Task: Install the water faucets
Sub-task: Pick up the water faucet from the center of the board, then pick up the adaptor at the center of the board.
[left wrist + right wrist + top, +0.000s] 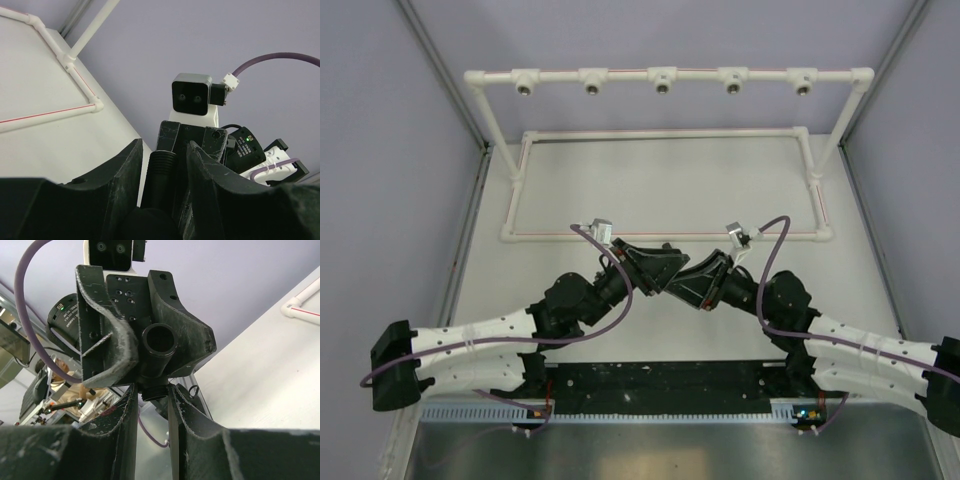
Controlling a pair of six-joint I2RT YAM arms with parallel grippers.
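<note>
Above the middle of the desk (660, 190), two robot arms meet tip to tip. Between the narrowly parted fingers of the left claw (162, 160) sits a black cylindrical water faucet (159, 187). The right claw (152, 392) pinches its ribbed end, well apart from the white pipe frame (665, 75).

White pipe frame (665, 76) at far end of table (660, 190): top bar w/ five metal-ringed sockets (662, 86) facing fwd, rect. base (660, 133) flat on tabletop, thin red line along the pipes. Lavender walls (380, 120) on both sides & behind. Metal sheet (660, 455) along near edge.
</note>
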